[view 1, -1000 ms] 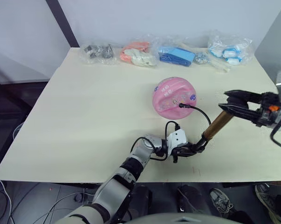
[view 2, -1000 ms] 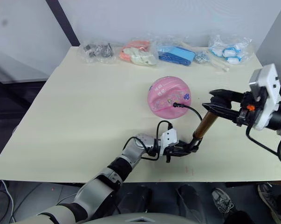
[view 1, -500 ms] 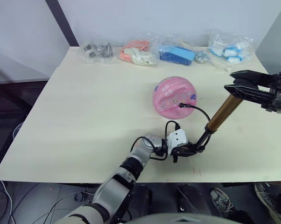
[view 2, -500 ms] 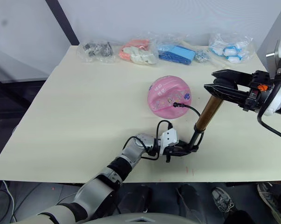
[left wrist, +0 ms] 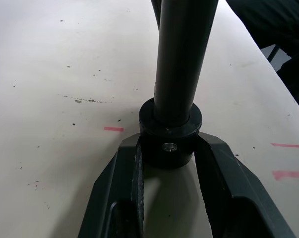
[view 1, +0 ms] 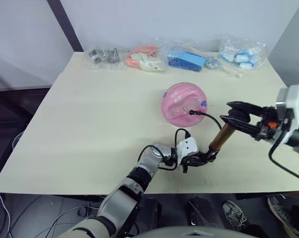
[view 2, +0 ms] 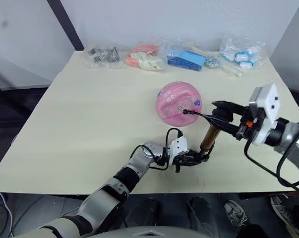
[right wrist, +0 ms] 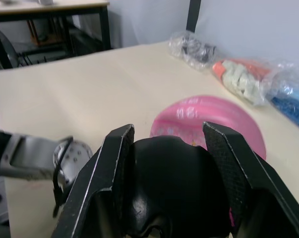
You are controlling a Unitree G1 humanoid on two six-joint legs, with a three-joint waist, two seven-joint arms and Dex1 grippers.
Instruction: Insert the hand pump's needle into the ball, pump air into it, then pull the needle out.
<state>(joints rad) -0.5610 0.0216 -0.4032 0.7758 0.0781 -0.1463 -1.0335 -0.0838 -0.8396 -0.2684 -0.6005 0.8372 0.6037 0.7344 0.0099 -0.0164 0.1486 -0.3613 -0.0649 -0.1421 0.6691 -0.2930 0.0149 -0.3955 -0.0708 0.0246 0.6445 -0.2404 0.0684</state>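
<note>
**A:** Start at the tool. The slim gold-bronze metal hand pump stands tilted on the pale wooden table, base near the front edge, top leaning away toward the right. The left gripper has its 2 black fingers clamped on the black base cap, pinning that end to the tabletop.

**B:** And up top?

**A:** The right gripper holds the black T-handle, 1 finger on each side of it. A fair length of gold barrel still shows between handle and base, so I judge the plunger is about midway in its stroke.

**B:** Where does the air go?

**A:** The thin black hose arcs from the pump to the pink rubber ball with cartoon prints. Its small black fitting sits against the ball's near side. The needle itself is too small to make out, but the fitting touching the skin suggests it is seated.

**B:** So which way does the ball lie from the pump?

**A:** Beyond it and to the robot's left, mid-table, close but not touching the barrel. The pump's long axis runs from the left gripper up to the right gripper, so the stroke has to travel along that slant. The right arm does the moving; the left just anchors.

**B:** Risk?

**A:** Pull off-axis and the base could twist in the left fingers, or the hose could tug the fitting loose. Along the far edge, 4 clear plastic bags of small items sit well apart from all this.
</note>
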